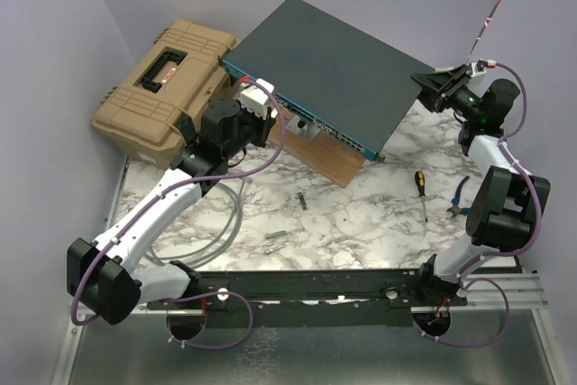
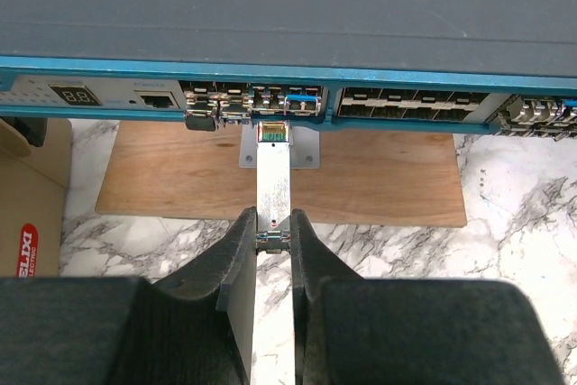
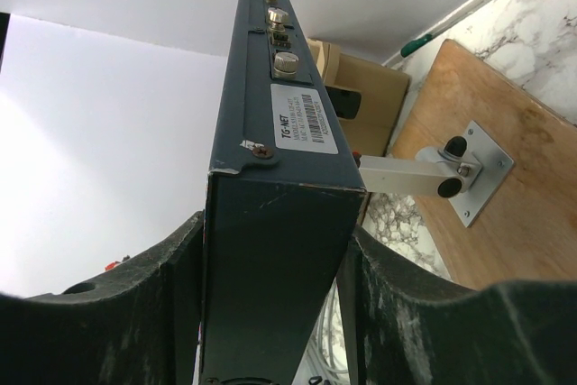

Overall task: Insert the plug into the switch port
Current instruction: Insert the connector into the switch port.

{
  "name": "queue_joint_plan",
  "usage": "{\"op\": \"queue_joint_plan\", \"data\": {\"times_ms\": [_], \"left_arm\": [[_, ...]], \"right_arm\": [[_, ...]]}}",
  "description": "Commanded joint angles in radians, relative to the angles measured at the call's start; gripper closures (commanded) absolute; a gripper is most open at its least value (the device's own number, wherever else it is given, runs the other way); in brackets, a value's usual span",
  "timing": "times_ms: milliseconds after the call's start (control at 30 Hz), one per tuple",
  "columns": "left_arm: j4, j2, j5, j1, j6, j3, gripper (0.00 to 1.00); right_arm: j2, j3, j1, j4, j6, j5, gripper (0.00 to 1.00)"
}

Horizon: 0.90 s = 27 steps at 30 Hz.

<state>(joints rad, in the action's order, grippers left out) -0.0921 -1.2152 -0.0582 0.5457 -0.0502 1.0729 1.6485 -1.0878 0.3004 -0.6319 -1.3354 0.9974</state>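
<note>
Dark grey-teal metal, the switch [image 1: 334, 65] sits tilted above a wooden board [image 2: 379, 173], beside a tan toolbox [image 1: 167, 78]. Only the right wrist view shows its edge sticker [image 3: 304, 119] reading "TG-NET"; the left wrist and top external views show its blue socket row. The right gripper [image 3: 275, 241] clamps the switch's corner between its fingers. The left gripper [image 2: 273, 223] is closed on the silver plug [image 2: 273, 178], whose tip meets a socket mouth.

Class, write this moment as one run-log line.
left jaws: shut on slim silver metal plug, tip at port row | right jaws: clamp flat dark grey-teal metal switch
</note>
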Motion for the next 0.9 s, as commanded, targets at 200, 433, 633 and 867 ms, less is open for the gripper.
{"op": "queue_joint_plan", "data": {"times_ms": [200, 433, 633, 867], "left_arm": [[0.003, -0.032, -0.053, -0.019, -0.025, 0.057, 1.0], [0.002, -0.038, -0.06, -0.021, -0.024, 0.065, 1.0], [0.003, -0.044, -0.061, -0.023, -0.02, 0.068, 1.0], [0.002, -0.048, -0.059, -0.023, -0.014, 0.071, 1.0]], "right_arm": [[0.012, -0.008, -0.005, -0.011, 0.05, 0.028, 0.52], [0.012, -0.009, -0.006, -0.006, 0.051, 0.029, 0.52], [0.012, -0.009, -0.005, -0.006, 0.051, 0.029, 0.52], [0.01, -0.008, -0.006, -0.006, 0.051, 0.029, 0.52]]}}
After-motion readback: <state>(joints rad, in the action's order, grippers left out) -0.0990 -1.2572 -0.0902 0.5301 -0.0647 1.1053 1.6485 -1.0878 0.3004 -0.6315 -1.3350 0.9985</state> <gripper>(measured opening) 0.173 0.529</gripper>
